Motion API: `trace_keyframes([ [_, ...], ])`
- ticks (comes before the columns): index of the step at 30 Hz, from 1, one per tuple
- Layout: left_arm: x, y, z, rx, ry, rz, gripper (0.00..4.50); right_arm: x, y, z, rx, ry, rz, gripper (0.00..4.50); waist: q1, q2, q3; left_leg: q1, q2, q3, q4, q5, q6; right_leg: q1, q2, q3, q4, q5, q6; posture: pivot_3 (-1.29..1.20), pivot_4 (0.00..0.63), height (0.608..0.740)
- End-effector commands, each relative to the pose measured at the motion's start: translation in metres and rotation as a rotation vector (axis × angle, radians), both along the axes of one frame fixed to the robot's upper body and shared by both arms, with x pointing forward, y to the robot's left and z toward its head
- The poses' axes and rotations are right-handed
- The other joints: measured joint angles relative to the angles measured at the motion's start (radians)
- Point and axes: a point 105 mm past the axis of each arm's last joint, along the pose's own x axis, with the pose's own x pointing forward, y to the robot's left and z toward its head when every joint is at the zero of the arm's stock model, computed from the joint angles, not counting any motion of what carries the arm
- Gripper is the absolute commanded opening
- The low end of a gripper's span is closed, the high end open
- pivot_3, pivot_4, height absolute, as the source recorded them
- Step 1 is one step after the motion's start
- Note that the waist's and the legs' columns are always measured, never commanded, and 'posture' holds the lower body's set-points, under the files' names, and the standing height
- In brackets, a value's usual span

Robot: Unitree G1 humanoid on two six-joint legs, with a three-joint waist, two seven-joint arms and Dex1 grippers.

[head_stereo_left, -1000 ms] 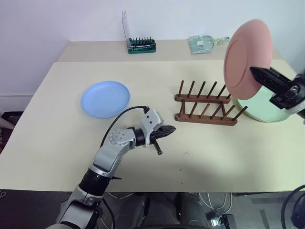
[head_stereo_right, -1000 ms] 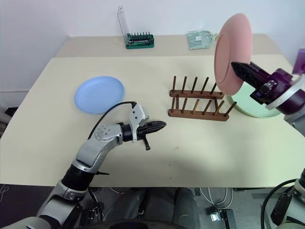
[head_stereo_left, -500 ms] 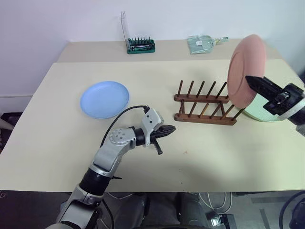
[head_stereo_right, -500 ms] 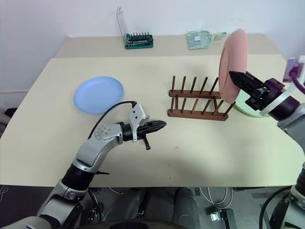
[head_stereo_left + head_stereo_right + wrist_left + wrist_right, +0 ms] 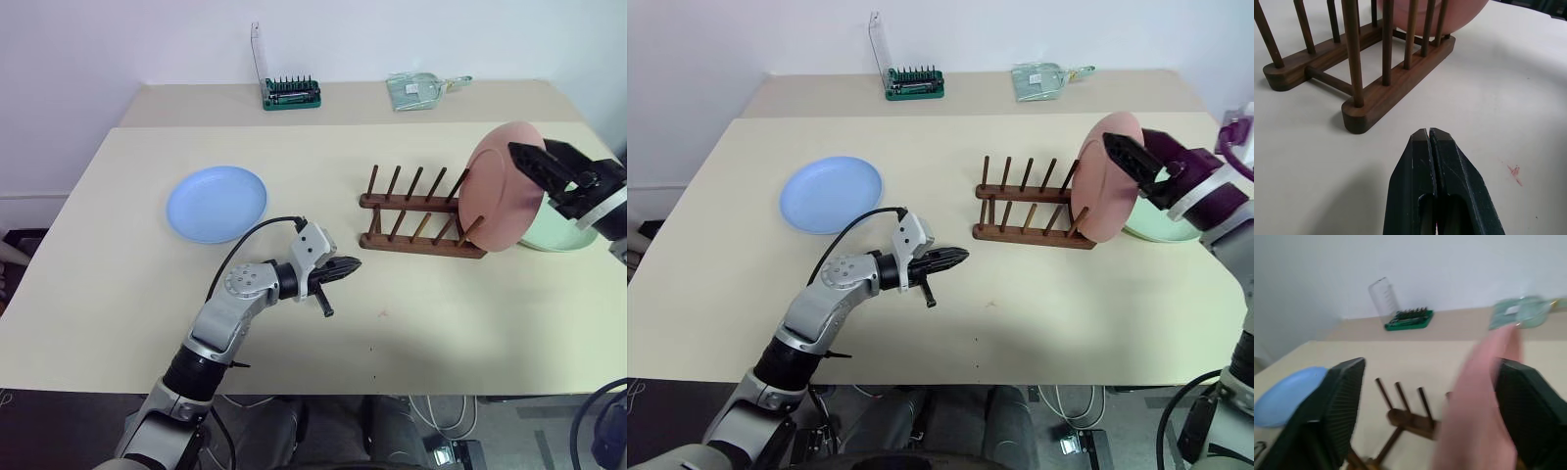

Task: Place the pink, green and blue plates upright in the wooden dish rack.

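The pink plate (image 5: 503,186) had dropped into the wooden dish rack (image 5: 421,213), the right gripper (image 5: 1430,396) now spread wide around it, the left gripper (image 5: 1431,147) shut and empty; the blue plate (image 5: 217,203) and green plate (image 5: 563,235) still waited.

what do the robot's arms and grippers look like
The left arm is silver-grey metal with black joints, a white wrist block and a looping black cable. The left gripper has two black tapered fingers. The right gripper has black ribbed fingers on a purple-and-white wrist.
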Motion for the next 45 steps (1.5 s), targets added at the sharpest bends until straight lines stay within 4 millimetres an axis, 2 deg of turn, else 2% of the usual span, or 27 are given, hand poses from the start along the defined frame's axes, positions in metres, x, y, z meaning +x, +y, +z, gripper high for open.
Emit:
trace_keyframes([
  [1, -0.002, -0.003, 0.012, -0.021, -0.040, -0.015, 0.00, -0.014, -0.050, 0.034, 0.008, -0.122, -0.198, 4.03, 0.002, 0.000, 0.000, 0.000, 0.000, 0.000, 0.000, 0.000, 0.000, 0.000, 0.000, 0.000, 0.000, 0.000, 0.000, 0.00, 0.150, 0.740],
  [3, -0.002, -0.003, 0.011, -0.021, -0.039, -0.015, 0.00, -0.015, -0.071, 0.019, -0.072, -0.057, -0.293, 4.03, 0.003, 0.000, 0.000, 0.000, 0.000, 0.000, 0.000, 0.000, 0.000, 0.000, 0.000, 0.000, 0.000, 0.000, 0.000, 0.00, 0.150, 0.740],
  [7, -0.003, -0.004, 0.010, -0.014, -0.040, -0.023, 0.00, -0.011, -0.070, -0.030, -0.381, 0.110, -0.257, 4.03, -0.008, 0.001, -0.001, 0.001, 0.000, 0.000, 0.000, 0.000, 0.000, 0.001, 0.000, 0.000, 0.000, 0.000, 0.000, 0.00, 0.150, 0.740],
  [10, -0.003, -0.005, 0.010, -0.010, -0.043, -0.027, 0.00, -0.005, -0.074, -0.077, -0.750, 0.234, -0.212, 4.03, -0.027, 0.004, -0.002, 0.001, 0.000, 0.003, 0.000, 0.000, 0.000, 0.001, 0.000, 0.001, 0.000, 0.000, 0.001, 0.00, 0.150, 0.740],
  [12, -0.001, -0.005, 0.010, -0.008, -0.046, -0.027, 0.00, -0.003, -0.075, -0.102, -0.936, 0.271, -0.150, 4.03, -0.034, 0.004, -0.002, 0.003, 0.000, 0.005, 0.000, 0.000, 0.000, 0.001, 0.000, 0.003, 0.001, 0.001, 0.002, 0.00, 0.150, 0.740],
  [14, 0.000, -0.005, 0.010, -0.007, -0.048, -0.027, 0.00, 0.003, -0.075, -0.113, -0.967, 0.274, -0.117, 4.03, -0.037, 0.004, -0.002, 0.003, 0.000, 0.005, 0.000, 0.000, 0.000, 0.001, 0.001, 0.003, 0.002, 0.001, 0.002, 0.00, 0.150, 0.740],
  [18, 0.000, -0.005, 0.011, -0.007, -0.050, -0.021, 0.00, 0.021, -0.083, -0.138, -1.135, 0.309, -0.105, 4.03, -0.051, 0.004, -0.002, 0.003, 0.000, 0.005, 0.000, 0.000, 0.000, 0.001, 0.000, 0.004, 0.001, 0.001, 0.002, 0.00, 0.150, 0.740],
  [20, -0.001, -0.005, 0.011, -0.006, -0.050, -0.021, 0.00, 0.030, -0.086, -0.142, -1.172, 0.306, -0.119, 4.03, -0.052, 0.004, -0.002, 0.003, 0.000, 0.005, 0.000, 0.000, 0.000, 0.000, 0.001, 0.005, 0.001, 0.001, 0.002, 0.00, 0.150, 0.740],
  [23, -0.001, -0.005, 0.010, -0.005, -0.052, -0.018, 0.00, 0.042, -0.090, -0.143, -1.169, 0.288, -0.163, 3.15, -0.050, 0.004, -0.002, 0.003, 0.001, 0.005, 0.000, 0.000, 0.000, 0.001, 0.001, 0.005, 0.001, 0.001, 0.002, 0.00, 0.150, 0.740],
  [25, -0.001, -0.005, 0.011, -0.005, -0.053, -0.016, 0.00, 0.047, -0.092, -0.146, -1.190, 0.282, -0.180, 2.25, -0.049, 0.004, -0.002, 0.003, 0.000, 0.005, 0.000, 0.000, 0.000, 0.001, 0.001, 0.005, 0.001, 0.001, 0.002, 0.00, 0.150, 0.740],
  [29, -0.002, -0.005, 0.011, -0.006, -0.055, -0.012, 0.00, 0.047, -0.093, -0.145, -1.193, 0.258, -0.184, 0.12, -0.047, 0.004, -0.002, 0.003, 0.000, 0.005, 0.000, 0.000, 0.000, 0.001, 0.001, 0.006, 0.001, 0.001, 0.002, 0.00, 0.150, 0.740],
  [33, -0.003, -0.005, 0.009, -0.003, -0.054, -0.013, 0.00, 0.044, -0.099, -0.136, -1.205, 0.218, -0.237, 0.05, -0.049, 0.004, -0.002, 0.003, 0.000, 0.005, 0.000, 0.000, 0.000, 0.001, 0.001, 0.006, 0.001, 0.001, 0.002, 0.00, 0.150, 0.740],
  [35, -0.003, -0.005, 0.009, 0.001, -0.056, -0.015, 0.00, 0.041, -0.107, -0.115, -1.232, 0.155, -0.326, 0.05, -0.047, 0.004, -0.002, 0.003, 0.000, 0.004, 0.000, 0.000, 0.000, 0.000, 0.002, 0.006, 0.001, 0.001, 0.002, 0.00, 0.150, 0.740],
  [36, -0.003, -0.004, 0.009, 0.000, -0.054, -0.014, 0.00, 0.040, -0.114, -0.083, -1.243, 0.065, -0.449, 0.05, -0.047, 0.005, -0.002, 0.003, 0.000, 0.004, 0.000, 0.000, 0.000, 0.000, 0.001, 0.006, 0.001, 0.001, 0.002, 0.00, 0.150, 0.740],
  [38, -0.003, -0.004, 0.009, -0.001, -0.052, -0.013, 0.00, 0.035, -0.119, -0.040, -1.218, -0.051, -0.602, 0.05, -0.047, 0.009, -0.001, 0.002, -0.001, 0.005, 0.000, 0.000, 0.000, -0.002, 0.001, 0.007, 0.001, 0.001, 0.002, 0.00, 0.150, 0.740],
  [39, -0.003, -0.004, 0.009, 0.000, -0.052, -0.017, 0.00, 0.031, -0.113, -0.014, -1.170, -0.132, -0.640, 0.05, -0.048, 0.012, -0.002, 0.001, -0.002, 0.006, 0.000, 0.000, 0.000, -0.004, 0.001, 0.009, 0.002, 0.001, 0.003, 0.00, 0.150, 0.740],
  [42, -0.003, -0.005, 0.008, 0.003, -0.052, -0.030, 0.00, 0.018, -0.079, 0.042, -0.981, -0.321, -0.607, 0.05, -0.053, 0.012, -0.002, 0.002, 0.001, 0.013, -0.002, 0.000, 0.000, -0.006, 0.004, 0.015, 0.003, 0.002, 0.003, 0.00, 0.150, 0.740],
  [43, -0.003, -0.005, 0.009, 0.003, -0.052, -0.031, 0.00, 0.015, -0.071, 0.051, -0.942, -0.350, -0.587, 0.05, -0.053, 0.012, -0.002, 0.002, 0.004, 0.015, -0.002, 0.000, 0.000, -0.006, 0.007, 0.017, 0.002, 0.002, 0.003, 0.00, 0.150, 0.740],
  [45, -0.003, -0.006, 0.009, 0.000, -0.050, -0.033, 0.00, 0.006, -0.036, 0.076, -0.768, -0.442, -0.441, 0.05, -0.052, 0.012, -0.002, 0.003, 0.007, 0.017, -0.002, 0.000, 0.000, -0.006, 0.011, 0.019, 0.001, 0.002, 0.002, 0.00, 0.150, 0.740],
])
